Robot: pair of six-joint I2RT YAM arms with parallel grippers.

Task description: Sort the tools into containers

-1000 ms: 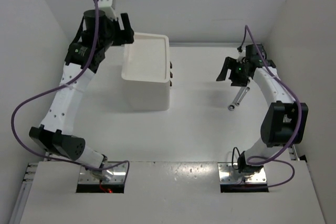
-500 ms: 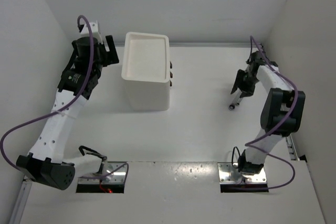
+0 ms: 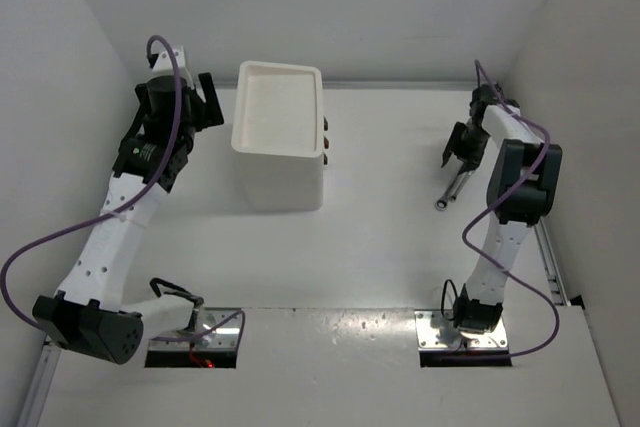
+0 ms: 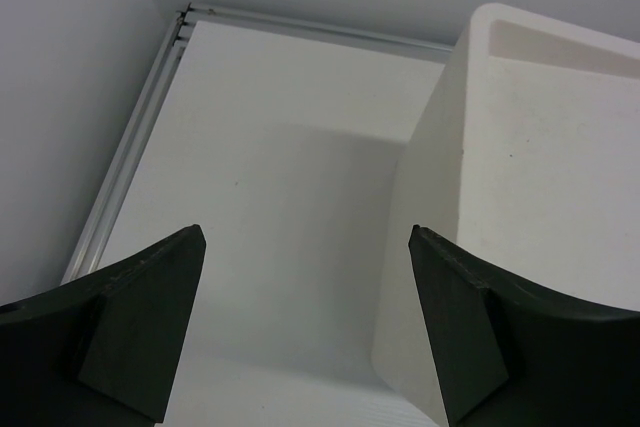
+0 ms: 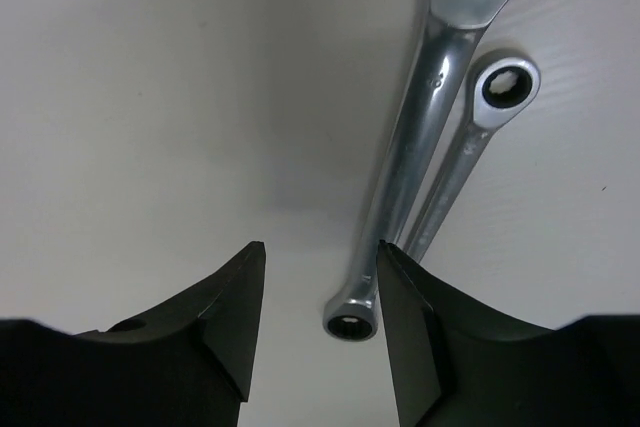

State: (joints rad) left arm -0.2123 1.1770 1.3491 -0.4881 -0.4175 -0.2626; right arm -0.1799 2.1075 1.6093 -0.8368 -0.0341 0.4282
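Two slim silver wrenches lie side by side on the white table at the right [image 3: 451,188]. In the right wrist view the larger wrench [image 5: 412,137] runs down to a ring end between my fingers, and the smaller wrench [image 5: 478,127] lies just right of it. My right gripper [image 5: 320,247] is open, low over the wrenches' far ends, holding nothing. The white drawer unit [image 3: 280,162] stands at the back centre-left with its recessed top bare. My left gripper [image 4: 305,237] is open and empty, left of the unit [image 4: 530,197]. The screwdrivers and pliers are out of view.
Small dark knobs [image 3: 326,137] show on the unit's right face. White walls close in the table on the left, back and right. A metal rail [image 4: 130,147] runs along the table's left edge.
My left gripper has swung left and down from beside the unit's top rear corner. My right arm has folded back to the right, bringing its gripper over the wrenches.
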